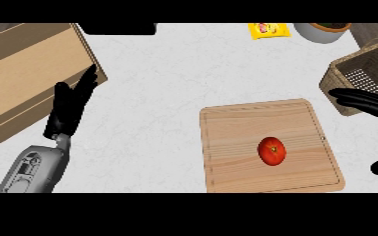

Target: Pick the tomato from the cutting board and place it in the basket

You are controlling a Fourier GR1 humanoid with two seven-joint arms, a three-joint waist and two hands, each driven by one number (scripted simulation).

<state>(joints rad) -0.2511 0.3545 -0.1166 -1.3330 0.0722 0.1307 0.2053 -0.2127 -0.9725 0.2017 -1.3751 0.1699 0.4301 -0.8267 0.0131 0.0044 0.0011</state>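
Tomato (272, 150) is sitting on the cutting board (229, 165), about in the board's middle, nothing touching it. Basket (353, 73) is just off the board's upper right corner on the table (177, 80). Right hand (354, 101) pokes in from the edge between basket and board, fingers stretched out, holding nothing. Left hand (68, 111) is way off to the board's left, fingers straight, resting by a cardboard box (37, 70). Yellow packet (269, 30) and a pot (322, 31) sit further back.
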